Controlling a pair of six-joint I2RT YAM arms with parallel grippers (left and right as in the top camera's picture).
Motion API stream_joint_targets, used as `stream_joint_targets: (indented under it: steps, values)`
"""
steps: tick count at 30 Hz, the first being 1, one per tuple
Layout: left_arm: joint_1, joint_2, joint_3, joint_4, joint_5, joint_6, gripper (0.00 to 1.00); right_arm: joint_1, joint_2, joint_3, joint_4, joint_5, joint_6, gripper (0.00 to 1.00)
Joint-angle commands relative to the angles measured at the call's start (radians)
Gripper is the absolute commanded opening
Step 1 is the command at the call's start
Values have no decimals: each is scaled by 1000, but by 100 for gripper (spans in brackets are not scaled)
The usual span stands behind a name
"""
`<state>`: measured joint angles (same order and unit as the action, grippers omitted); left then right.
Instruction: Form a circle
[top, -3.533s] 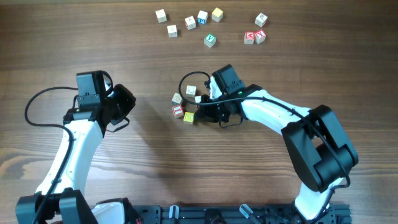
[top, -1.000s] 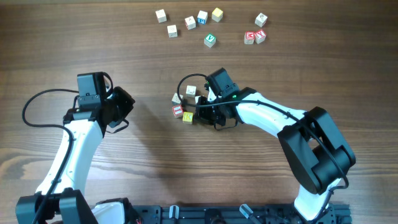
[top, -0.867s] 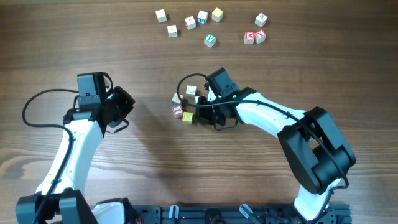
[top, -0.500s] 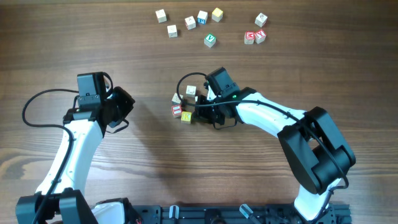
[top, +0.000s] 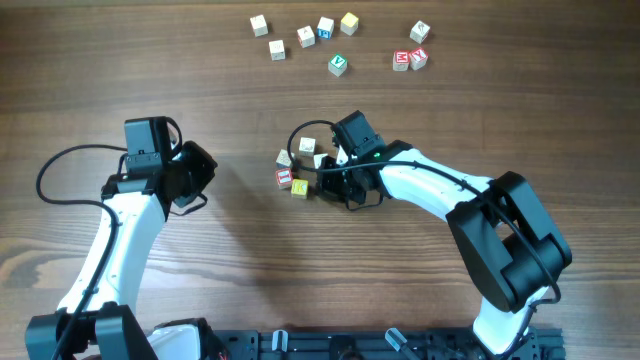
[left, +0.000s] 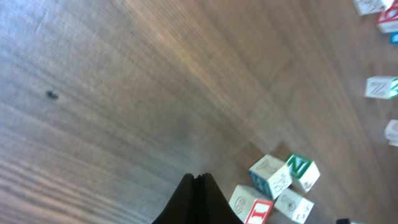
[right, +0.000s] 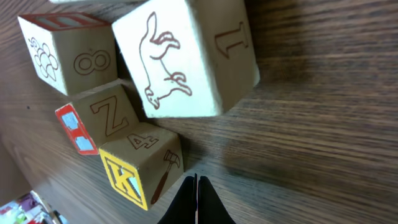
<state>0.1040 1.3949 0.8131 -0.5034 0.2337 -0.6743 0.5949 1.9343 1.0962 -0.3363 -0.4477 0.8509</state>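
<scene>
The circle (top: 300, 166) is a small cluster of wooden letter cubes at mid-table: cream cubes (top: 307, 146), a red-faced cube (top: 285, 178) and a yellow cube (top: 300, 187). My right gripper (top: 316, 184) is shut and empty, its tips low on the table just right of the yellow cube. In the right wrist view the shut tips (right: 196, 186) sit beside the yellow K cube (right: 140, 165), with a big cream cube (right: 186, 56) above. My left gripper (top: 205, 165) is shut, empty and well left of the cluster. The left wrist view shows its tips (left: 198, 186) apart from the cubes (left: 270, 175).
Several loose cubes lie along the far edge, among them a green-faced cube (top: 338, 65), a yellow one (top: 348, 22) and two red-faced ones (top: 401, 60). A black cable (top: 297, 128) loops from the right wrist over the cluster's far side.
The right gripper has moved slightly, and the yellow and red-faced cubes have shifted a little left. The left arm has moved slightly.
</scene>
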Motion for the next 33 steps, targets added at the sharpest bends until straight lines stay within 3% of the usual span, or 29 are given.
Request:
stream_joint_targets:
  steps: [1, 10, 15, 19, 29, 33]
  values:
    - [-7, 9, 10, -39, 25, 16, 4, -7, -8, -4, -6, 33, -13, 4]
    - [-182, 120, -10, 45, 37, 11, 4, -80, -8, -4, -95, 85, -53, 4]
    - [-180, 221, -11, 45, 23, -92, 4, -80, -8, -4, -117, 124, -92, 4]
    - [-213, 286, -11, 43, 97, -120, 4, -80, -8, -4, -117, 164, -89, 5]
    - [-227, 301, -11, 55, 96, -180, 4, -80, -8, -5, -129, 193, -92, 5]
    - [-227, 301, -11, 71, 165, -180, 4, -80, -8, -5, -127, 193, -91, 6]
